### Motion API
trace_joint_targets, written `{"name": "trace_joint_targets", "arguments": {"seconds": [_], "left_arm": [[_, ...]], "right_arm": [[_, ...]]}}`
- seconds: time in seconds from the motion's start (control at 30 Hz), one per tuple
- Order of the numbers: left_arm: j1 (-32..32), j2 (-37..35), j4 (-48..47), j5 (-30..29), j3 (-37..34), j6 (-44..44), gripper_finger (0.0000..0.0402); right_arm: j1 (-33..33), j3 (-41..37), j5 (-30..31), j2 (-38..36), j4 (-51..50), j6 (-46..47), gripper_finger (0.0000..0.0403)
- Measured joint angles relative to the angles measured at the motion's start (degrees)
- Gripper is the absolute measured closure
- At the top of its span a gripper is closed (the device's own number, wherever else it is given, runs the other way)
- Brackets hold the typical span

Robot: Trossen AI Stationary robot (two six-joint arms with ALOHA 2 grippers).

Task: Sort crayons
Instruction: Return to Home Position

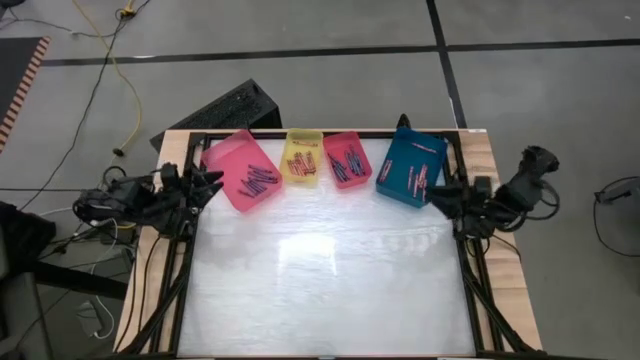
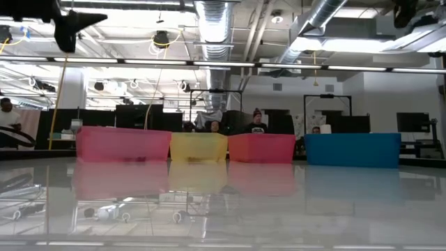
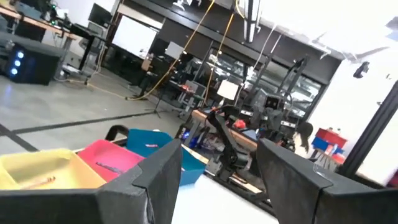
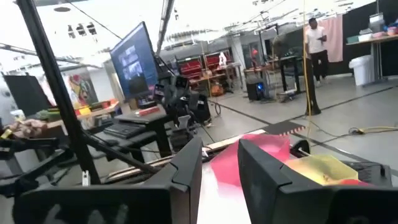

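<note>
Four trays stand in a row along the table's far edge: a large pink tray (image 1: pixel 232 160), a yellow tray (image 1: pixel 302 143), a small red tray (image 1: pixel 345 143) and a blue tray (image 1: pixel 400 160). Crayons (image 1: pixel 258 181) lie inside the pink tray, and more crayons lie in the yellow (image 1: pixel 300 165), red (image 1: pixel 347 164) and blue (image 1: pixel 420 172) trays. My left gripper (image 1: pixel 212 183) hangs open above the table's left edge beside the pink tray, fingers pointing toward the trays (image 3: pixel 217 186). My right gripper (image 1: pixel 432 190) hangs open above the right edge beside the blue tray (image 4: pixel 221 180). Neither holds anything.
The white table top (image 1: pixel 330 280) stretches from the trays to the near edge. A black frame (image 1: pixel 470 270) runs along the table's sides. A dark keyboard-like thing (image 1: pixel 225 108) lies on the floor behind the table. People sit beyond the trays (image 2: pixel 256 120).
</note>
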Motion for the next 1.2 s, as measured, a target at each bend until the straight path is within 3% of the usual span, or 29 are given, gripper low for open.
{"name": "trace_joint_targets", "arguments": {"seconds": [0.63, 0.97, 1.2], "left_arm": [[0.0, 0.0, 0.4, 4.9, -11.3, -4.9, 0.0203], [-0.1, 0.1, 1.1, 5.1, -17.2, -8.8, 0.0203], [-0.1, 0.1, 4.5, 5.7, -18.2, -6.4, 0.0203]], "right_arm": [[3.2, -20.0, 4.4, -11.5, 10.7, -2.1, 0.0290], [3.1, -24.4, 4.2, -12.6, 8.9, -0.1, 0.0290], [3.1, -24.4, 4.2, -12.6, 8.8, -2.3, 0.0290]]}}
